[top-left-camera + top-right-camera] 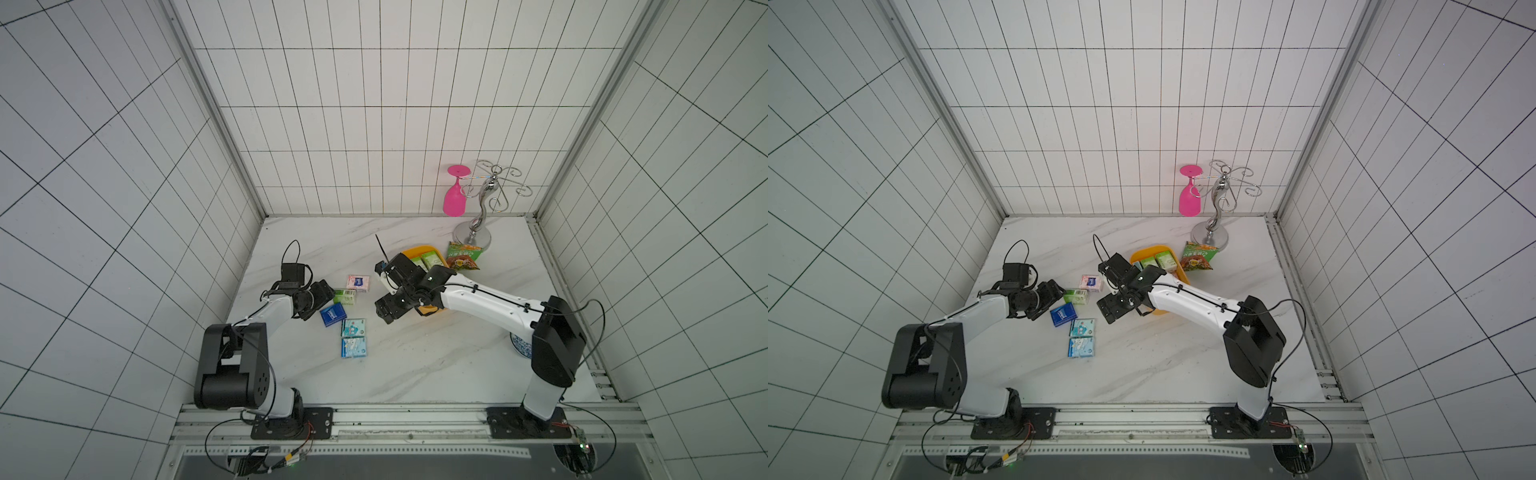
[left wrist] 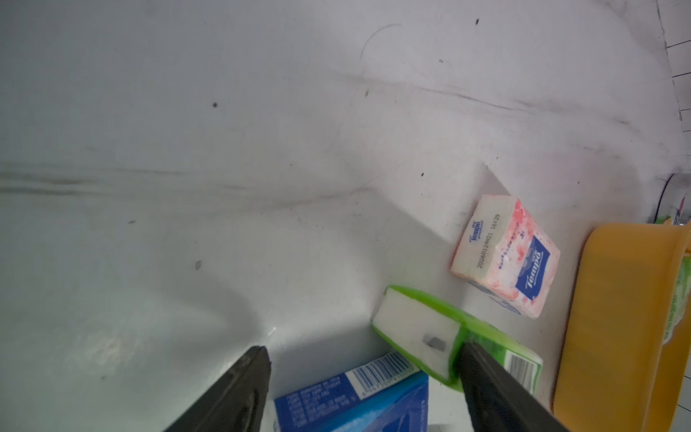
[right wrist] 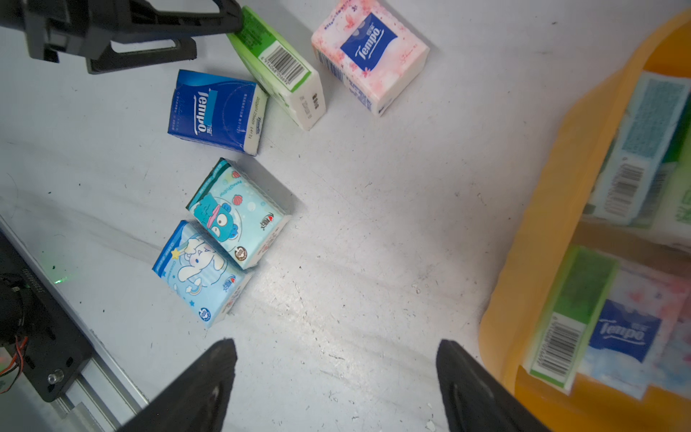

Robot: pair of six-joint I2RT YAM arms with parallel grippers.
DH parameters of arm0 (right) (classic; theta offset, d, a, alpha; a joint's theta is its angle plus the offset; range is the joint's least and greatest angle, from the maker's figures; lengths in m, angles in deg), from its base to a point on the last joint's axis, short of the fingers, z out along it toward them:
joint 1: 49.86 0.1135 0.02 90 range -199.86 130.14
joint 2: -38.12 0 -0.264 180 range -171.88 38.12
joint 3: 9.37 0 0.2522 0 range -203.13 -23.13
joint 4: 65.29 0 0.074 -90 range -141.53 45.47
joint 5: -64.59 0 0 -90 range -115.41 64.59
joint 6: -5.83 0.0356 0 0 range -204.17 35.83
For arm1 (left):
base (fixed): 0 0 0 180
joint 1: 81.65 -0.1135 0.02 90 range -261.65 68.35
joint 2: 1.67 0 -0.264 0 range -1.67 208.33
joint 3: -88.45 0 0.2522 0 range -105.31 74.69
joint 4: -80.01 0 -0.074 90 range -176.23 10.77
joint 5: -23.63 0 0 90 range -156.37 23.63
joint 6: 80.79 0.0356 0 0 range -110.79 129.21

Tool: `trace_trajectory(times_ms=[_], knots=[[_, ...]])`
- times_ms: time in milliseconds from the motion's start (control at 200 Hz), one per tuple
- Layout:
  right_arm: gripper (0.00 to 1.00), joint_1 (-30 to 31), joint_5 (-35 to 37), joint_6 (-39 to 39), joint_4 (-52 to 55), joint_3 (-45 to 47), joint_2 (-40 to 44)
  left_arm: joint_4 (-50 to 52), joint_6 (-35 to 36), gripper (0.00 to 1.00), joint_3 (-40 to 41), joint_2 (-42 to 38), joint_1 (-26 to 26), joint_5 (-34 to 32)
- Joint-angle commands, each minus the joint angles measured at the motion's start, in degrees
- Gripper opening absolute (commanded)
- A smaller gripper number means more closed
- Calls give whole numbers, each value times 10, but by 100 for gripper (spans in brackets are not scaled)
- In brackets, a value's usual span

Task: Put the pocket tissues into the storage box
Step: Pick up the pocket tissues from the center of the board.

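Overhead, a white marble-veined tabletop sits walled in by white tiles gridded with dark lines, an aluminium rail along its near edge. At about one o'clock stands a chrome rack with a pink goblet hung upside down; a snack bag lies beside its base.

The storage box lies just past centre and holds several packets. Five pocket tissues lie loose on the marble at roughly nine o'clock from it.

The left gripper reaches low from seven o'clock, jaws apart, one finger touching the green packet. The right gripper stretches from five o'clock, hovering over bare marble beside the box, jaws wide and holding nothing.
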State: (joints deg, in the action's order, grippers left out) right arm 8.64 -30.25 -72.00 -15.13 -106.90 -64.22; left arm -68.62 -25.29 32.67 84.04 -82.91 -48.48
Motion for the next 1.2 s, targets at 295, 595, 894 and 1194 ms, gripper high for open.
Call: trace_trajectory(times_ms=[295,595,894,1194], knots=[[88,-2,35,-11,11,28,35,88,0,84,-16,-41,61,-6],[87,-3,43,-11,2,32,46,163,-10,85,-2,-85,74,-29],[88,-3,55,-15,-3,57,70,266,40,88,-90,-15,142,-177],[88,-6,58,-14,-5,68,78,286,43,85,-108,45,185,-218]])
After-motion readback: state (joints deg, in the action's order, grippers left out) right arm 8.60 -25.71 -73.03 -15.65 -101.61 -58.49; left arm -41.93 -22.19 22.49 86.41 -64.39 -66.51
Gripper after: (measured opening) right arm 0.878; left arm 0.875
